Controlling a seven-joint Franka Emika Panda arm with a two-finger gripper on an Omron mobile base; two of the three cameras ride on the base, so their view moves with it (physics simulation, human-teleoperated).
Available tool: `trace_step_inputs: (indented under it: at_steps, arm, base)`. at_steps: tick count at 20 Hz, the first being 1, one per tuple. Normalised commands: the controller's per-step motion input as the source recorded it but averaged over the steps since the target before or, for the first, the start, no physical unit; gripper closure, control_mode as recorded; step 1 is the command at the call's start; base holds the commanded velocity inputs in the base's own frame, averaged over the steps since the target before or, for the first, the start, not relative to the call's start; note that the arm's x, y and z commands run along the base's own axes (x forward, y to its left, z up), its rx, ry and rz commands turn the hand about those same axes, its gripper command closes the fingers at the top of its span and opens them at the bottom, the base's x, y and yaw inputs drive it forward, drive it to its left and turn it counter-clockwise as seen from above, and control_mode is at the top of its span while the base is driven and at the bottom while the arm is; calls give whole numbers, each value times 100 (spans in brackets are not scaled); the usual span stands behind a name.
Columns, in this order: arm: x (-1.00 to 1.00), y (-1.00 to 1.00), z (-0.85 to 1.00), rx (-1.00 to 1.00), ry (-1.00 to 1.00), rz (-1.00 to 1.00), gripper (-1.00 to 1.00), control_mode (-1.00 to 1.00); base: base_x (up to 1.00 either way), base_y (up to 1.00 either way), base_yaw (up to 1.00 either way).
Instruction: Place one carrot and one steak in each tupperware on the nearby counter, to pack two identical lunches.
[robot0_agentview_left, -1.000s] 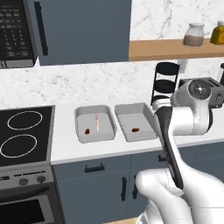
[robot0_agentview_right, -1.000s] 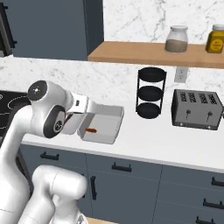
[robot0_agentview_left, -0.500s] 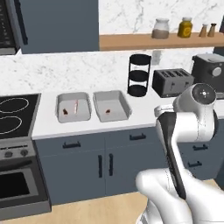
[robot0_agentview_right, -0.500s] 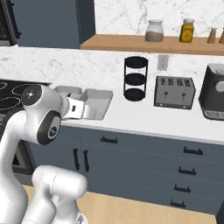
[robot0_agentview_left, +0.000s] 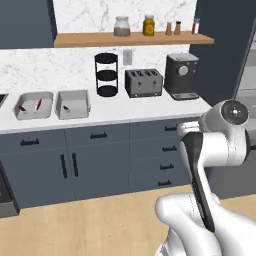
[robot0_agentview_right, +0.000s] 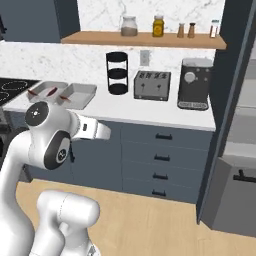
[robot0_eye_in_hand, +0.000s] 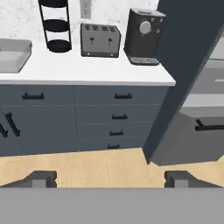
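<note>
Two light-grey tupperware trays stand side by side at the left end of the white counter (robot0_agentview_left: 130, 114). The left tupperware (robot0_agentview_left: 33, 113) holds two small pieces, one reddish and one more orange, too small to name. In the right tupperware (robot0_agentview_left: 73, 111) lies one small reddish piece (robot0_agentview_left: 65, 107). The right base view shows the same trays (robot0_agentview_right: 48, 85) (robot0_agentview_right: 80, 100) on the counter (robot0_agentview_right: 150, 112). My gripper (robot0_eye_in_hand: 112, 180) hangs open and empty over the wooden floor, well back from the counter (robot0_eye_in_hand: 87, 70), facing the drawers. One tray's corner (robot0_eye_in_hand: 13, 61) shows at the left edge.
A black tiered rack (robot0_agentview_left: 106, 75), a toaster (robot0_agentview_left: 143, 82) and a coffee machine (robot0_agentview_left: 181, 76) stand along the counter. Jars sit on a wooden shelf (robot0_agentview_left: 130, 39) above. A tall dark cabinet panel (robot0_agentview_right: 227, 125) with grey shelves beside it rises on the right. Stove burners (robot0_agentview_right: 10, 85) lie at the far left.
The whole picture has shifted: the base has backed away and moved right, so the trays now sit far to the left. My gripper has stayed open and empty.
</note>
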Motion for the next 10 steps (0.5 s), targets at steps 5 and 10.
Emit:
trace_step_inputs:
  at_steps: [5,10]
  arm:
    - [0,0,0,0,0,0,-100,100]
    - [0,0,0,0,0,0,-100,100]
  base:
    - [-40,-100,0]
    - [0,-100,1]
